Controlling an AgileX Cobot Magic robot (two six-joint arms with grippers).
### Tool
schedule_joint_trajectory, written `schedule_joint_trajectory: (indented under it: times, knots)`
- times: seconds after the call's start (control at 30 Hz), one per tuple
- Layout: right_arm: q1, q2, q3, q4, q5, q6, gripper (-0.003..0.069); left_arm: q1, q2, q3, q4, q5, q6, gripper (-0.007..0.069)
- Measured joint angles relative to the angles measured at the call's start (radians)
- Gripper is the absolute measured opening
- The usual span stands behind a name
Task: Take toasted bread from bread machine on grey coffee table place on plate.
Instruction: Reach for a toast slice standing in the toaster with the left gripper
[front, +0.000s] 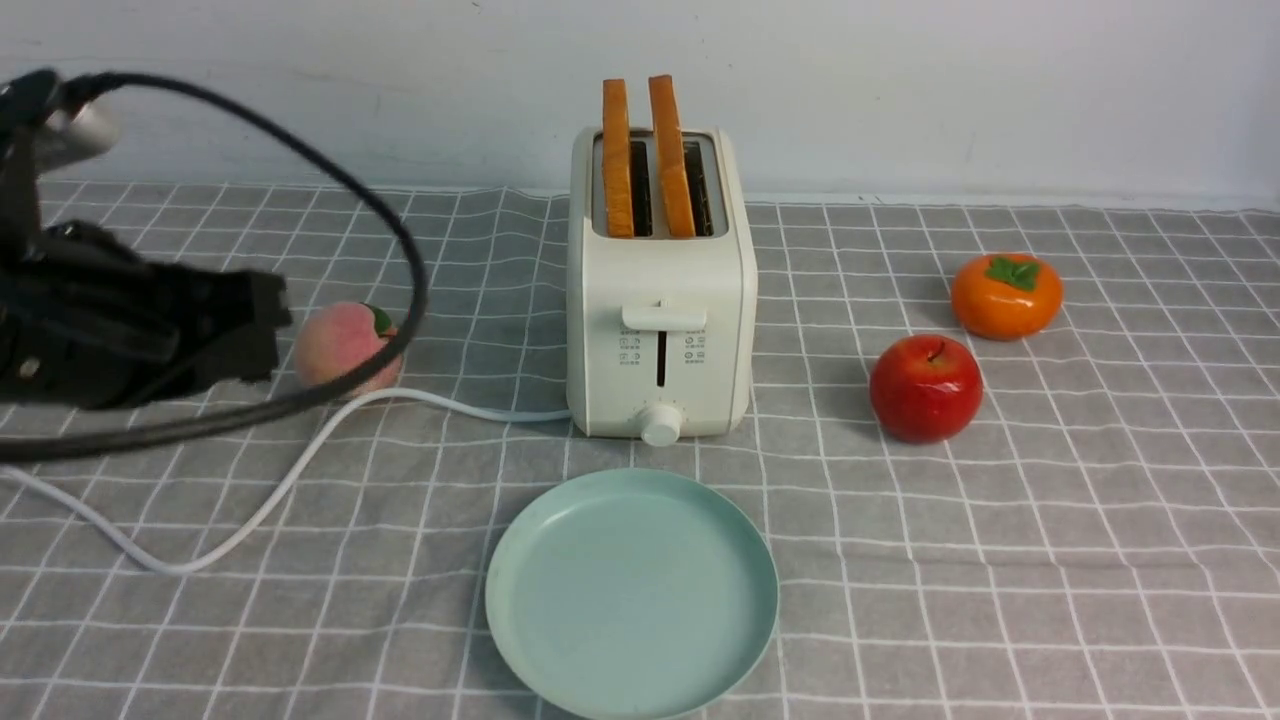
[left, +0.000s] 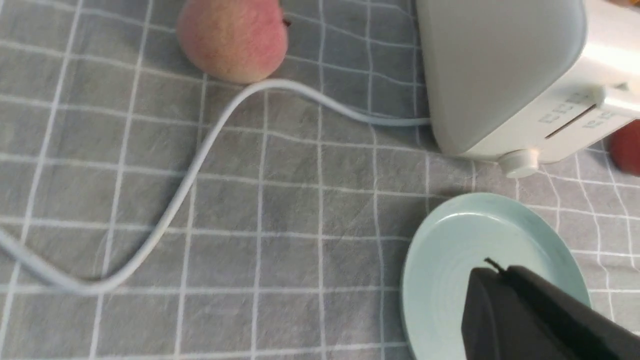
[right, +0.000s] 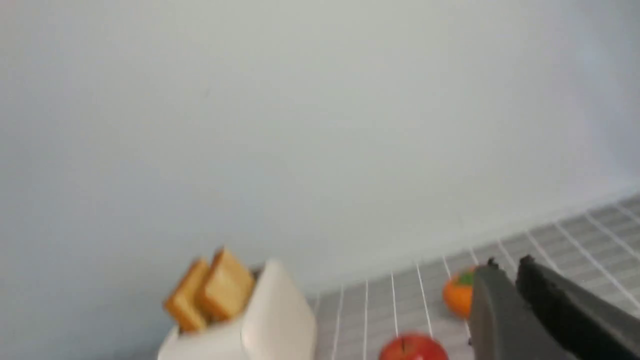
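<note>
Two slices of toasted bread (front: 617, 160) (front: 671, 155) stand upright in the slots of the cream-white bread machine (front: 660, 330) at the back middle of the grey coffee table (front: 1000, 560). The mint-green plate (front: 632, 592) lies bare in front of it. My left gripper (front: 255, 330) hovers shut and holding nothing at the left, level with the toaster's body. In the left wrist view its tips (left: 492, 270) are over the plate (left: 450, 235). My right gripper (right: 506, 262) is outside the front view. It is shut on nothing, high up and to the right of the toast (right: 227, 285).
A peach (front: 345, 345) lies left of the toaster, next to its white cord (front: 250, 510). A red apple (front: 925, 388) and an orange persimmon (front: 1005, 295) sit to the right. My left arm's black cable (front: 400, 230) arcs over the peach. A pale wall backs the table.
</note>
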Motion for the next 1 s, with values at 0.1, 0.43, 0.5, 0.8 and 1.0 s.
schedule_joint_trajectory:
  times: [0.1,0.43,0.5,0.8,1.0]
  knots:
    - [0.0,0.233,-0.226,-0.075,0.326,-0.022,-0.0016,-0.093,0.107,-0.147,-0.003,-0.001,0.015,-0.0014]
    - [0.0,0.479,-0.36,-0.075,0.605,-0.026,-0.0014,-0.225,0.386,-0.444,0.002,-0.089,0.017,0.0026]
    - [0.0,0.479,-0.361,-0.066,0.605,-0.026,-0.001,-0.225,0.457,-0.503,0.002,-0.11,0.017,0.0099]
    - [0.0,0.479,-0.362,-0.036,0.605,-0.026,-0.0001,-0.225,0.655,-0.668,-0.015,-0.13,0.017,0.0451]
    - [0.0,0.479,-0.362,-0.03,0.605,-0.026,0.0003,-0.225,0.763,-0.726,-0.041,-0.171,0.017,0.0527]
